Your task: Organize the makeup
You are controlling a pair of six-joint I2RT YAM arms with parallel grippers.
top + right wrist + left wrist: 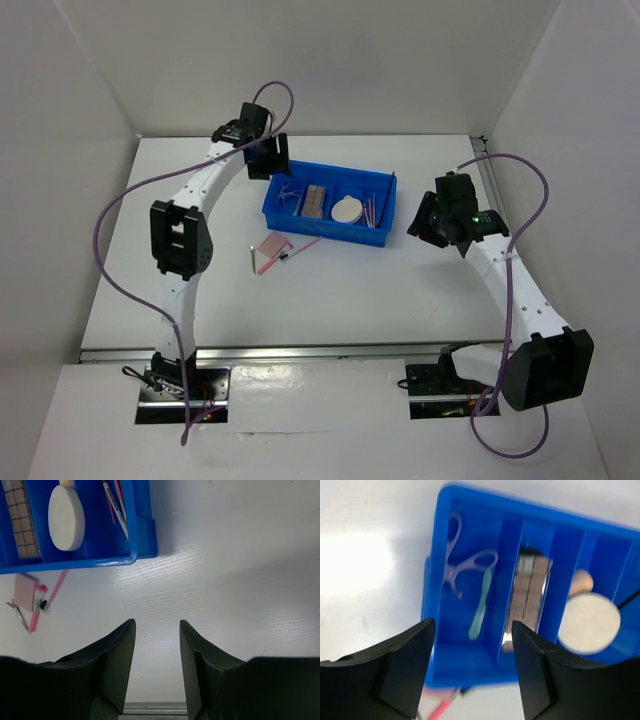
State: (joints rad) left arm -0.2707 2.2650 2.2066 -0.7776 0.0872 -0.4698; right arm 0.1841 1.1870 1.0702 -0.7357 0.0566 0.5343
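The blue tray holds a brown-pink palette, a cream round puff and thin sticks. A pink square pad and a pink stick lie on the table in front of it. My left gripper is open and empty above the tray's left end. In the left wrist view it hangs over a green-handled tool, beside the palette and the puff with its peach handle. My right gripper is open and empty right of the tray. No black compact is in view.
A lash curler lies in the tray's left compartment. A small metal clip lies left of the pink pad. The right wrist view shows my right gripper over bare table, with the tray, pad and clip beyond.
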